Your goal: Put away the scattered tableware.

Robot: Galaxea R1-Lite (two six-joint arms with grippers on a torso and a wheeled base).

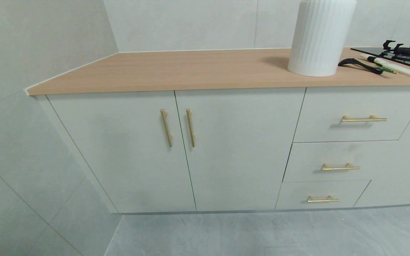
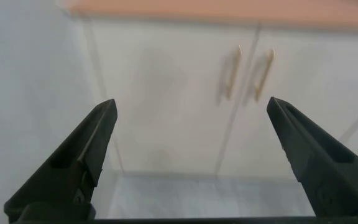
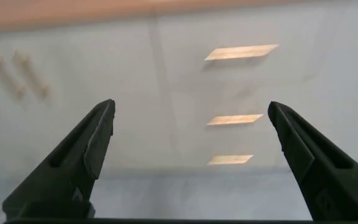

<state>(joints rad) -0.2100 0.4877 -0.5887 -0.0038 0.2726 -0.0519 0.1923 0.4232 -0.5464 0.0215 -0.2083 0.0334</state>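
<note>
Left tool (image 2: pixel 190 101), right tool (image 3: pixel 190 104) wide, empty — two doors (image 1: pixel 119 149), three drawers (image 1: pixel 361 113), one canister (image 1: pixel 319 39), three utensils (image 1: pixel 390 66).

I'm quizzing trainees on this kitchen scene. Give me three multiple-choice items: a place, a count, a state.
1. Where do the utensils lie on the countertop?
A. At its left corner
B. Beside the white ribbed jar, near the stove
C. Inside the jar

2. How many drawers sit right of the two cabinet doors?
A. Two
B. Four
C. Three

3. How is the left hand?
A. Open, holding nothing
B. Shut on a spoon
C. Shut on a door handle

Answers: 1 B, they lie by the jar's stove side. 2 C, three gold-handled fronts are stacked. 3 A, its fingers stand wide apart with nothing between.
</note>
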